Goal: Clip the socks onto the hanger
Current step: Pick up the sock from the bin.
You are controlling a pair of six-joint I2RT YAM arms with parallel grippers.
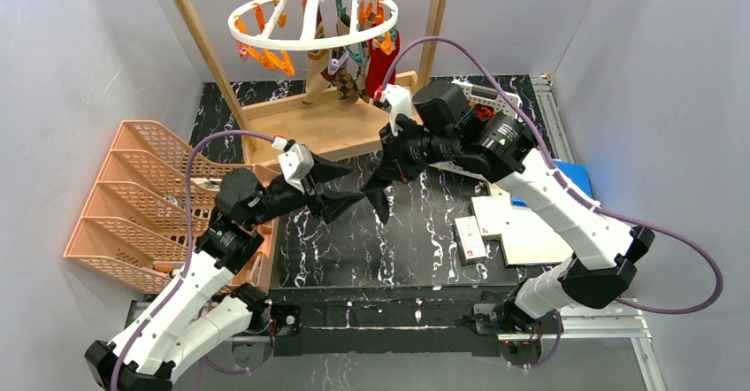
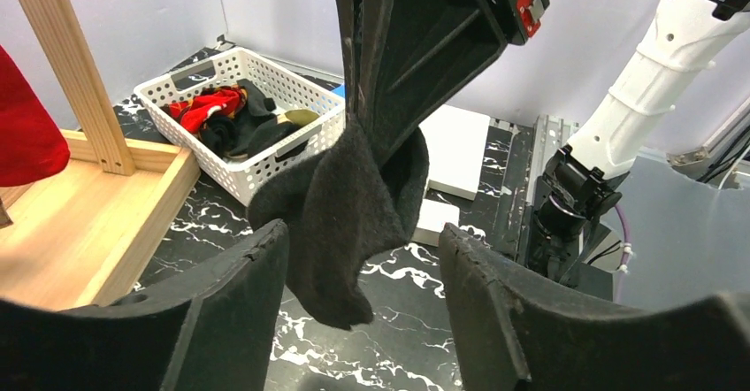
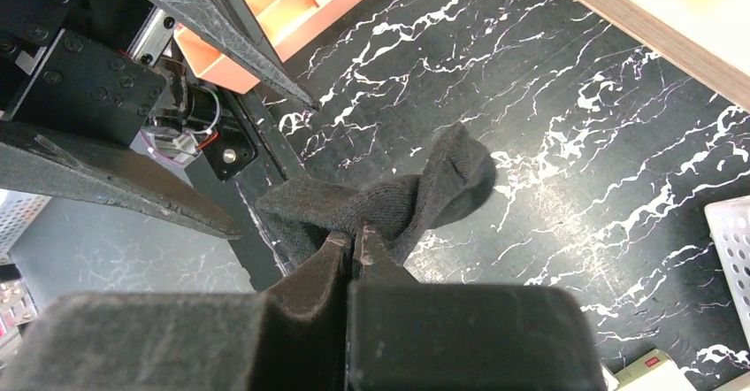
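Observation:
The white ring hanger (image 1: 309, 15) hangs from the wooden frame (image 1: 199, 50), with orange and teal clips. A red sock (image 1: 382, 62) and an argyle sock (image 1: 347, 86) hang from it. My right gripper (image 1: 387, 168) is shut on a black sock (image 1: 380, 198) and holds it above the table; its closed jaws pinch the bunched cloth (image 3: 389, 201) in the right wrist view (image 3: 356, 236). My left gripper (image 1: 340, 187) is open, its fingers just short of the sock's hanging end (image 2: 345, 214), not touching it (image 2: 363, 258). More socks (image 2: 212, 112) lie in the white basket (image 2: 265, 165).
An orange divided rack (image 1: 133, 205) stands at the left edge. The wooden frame's base (image 1: 318, 130) lies behind the grippers. White boxes and flat boards (image 1: 517, 227) lie at the right, beside a blue item (image 1: 575, 174). The table is black marble (image 1: 354, 249).

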